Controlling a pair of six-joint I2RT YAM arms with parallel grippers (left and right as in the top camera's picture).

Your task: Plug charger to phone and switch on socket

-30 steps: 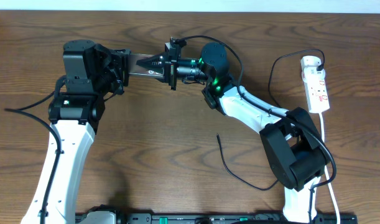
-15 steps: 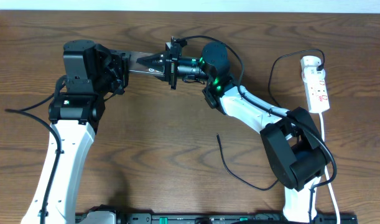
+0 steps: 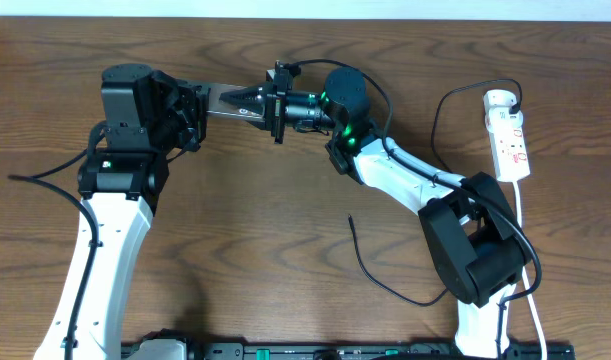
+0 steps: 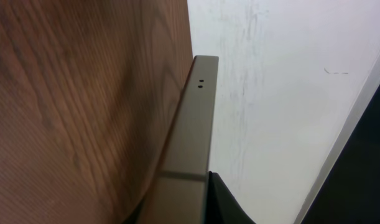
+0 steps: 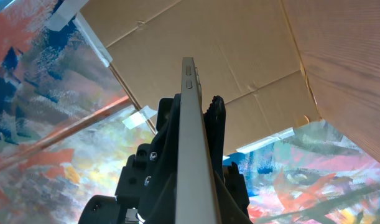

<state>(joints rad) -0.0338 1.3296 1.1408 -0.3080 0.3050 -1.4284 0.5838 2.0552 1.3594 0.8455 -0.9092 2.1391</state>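
phone [image 3: 221,98]: held in the air, broad side showing, bridged between both grippers at the back-left of the table [image 3: 285,200]; face not readable from above.
right gripper [image 3: 243,101]: closed on the phone's right end; in the wrist view the slab's edge is seen clamped between the dark fingers [image 5: 216,124], side buttons beyond them.
left gripper [image 3: 199,103]: closed on the phone's left end, as far as can be seen; one dark finger [image 4: 224,198] lies flush on the slab, the other is hidden.
charger [image 3: 361,264]: loose black cable on the table, free tip near centre, well apart from the phone; plug end seated at the socket [image 3: 507,135] on the far right.
handling, phone: judged rigid, light, smooth and slippery; best pinched across the flat faces, the port edge left clear.
handling, charger: judged limp and springy; best taken just behind the connector tip, so that the tip can be aimed.
risk: phone could slip or twist if one grip is released.
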